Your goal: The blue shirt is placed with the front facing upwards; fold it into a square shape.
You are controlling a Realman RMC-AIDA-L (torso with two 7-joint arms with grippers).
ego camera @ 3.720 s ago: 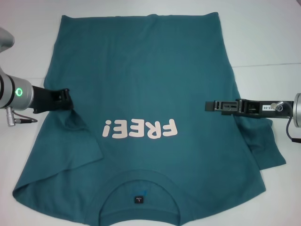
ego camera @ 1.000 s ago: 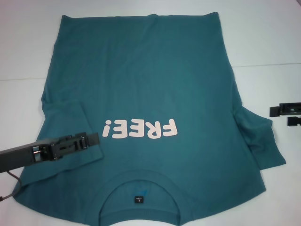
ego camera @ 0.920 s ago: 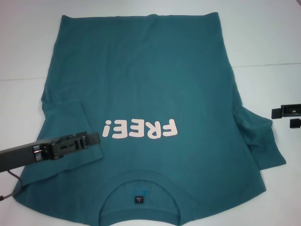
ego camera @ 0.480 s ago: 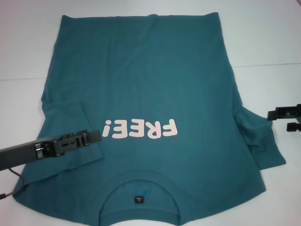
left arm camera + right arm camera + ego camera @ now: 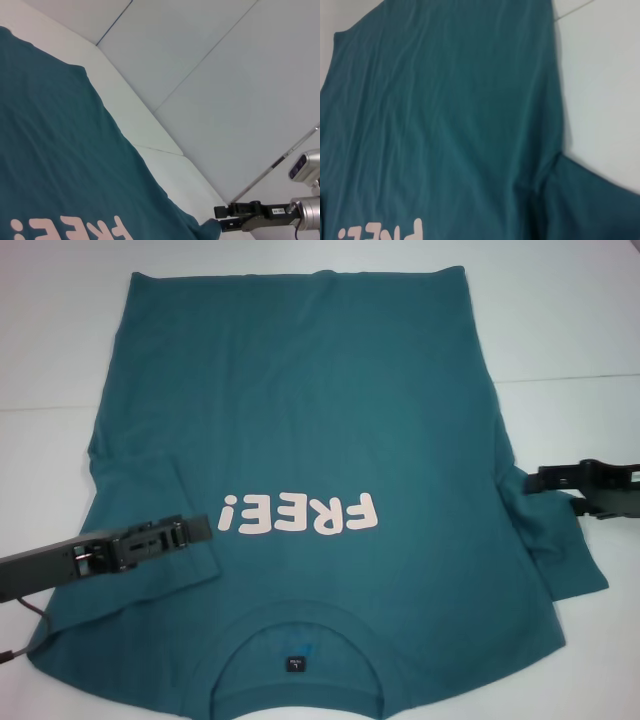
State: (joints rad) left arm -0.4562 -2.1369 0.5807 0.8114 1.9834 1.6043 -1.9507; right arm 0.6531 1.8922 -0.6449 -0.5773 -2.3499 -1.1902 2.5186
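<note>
Teal-blue shirt (image 5: 300,410) with pale pink "FREE!" lettering (image 5: 298,514) and a small dark label (image 5: 295,664) at the collar, on a white table (image 5: 560,320), black left gripper (image 5: 195,531) and black right gripper (image 5: 545,480), silver wrist on the right arm (image 5: 307,207).

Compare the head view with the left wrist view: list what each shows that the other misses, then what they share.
Only the head view shows the left claw lying over the folded-in left sleeve, the collar with its dark label, and the right sleeve spread sideways.

Only the left wrist view shows the pale wall panels behind the table and the right arm's silver wrist.

Both show the blue shirt, its pink lettering, the white table, and the right claw at the shirt's right edge.
</note>
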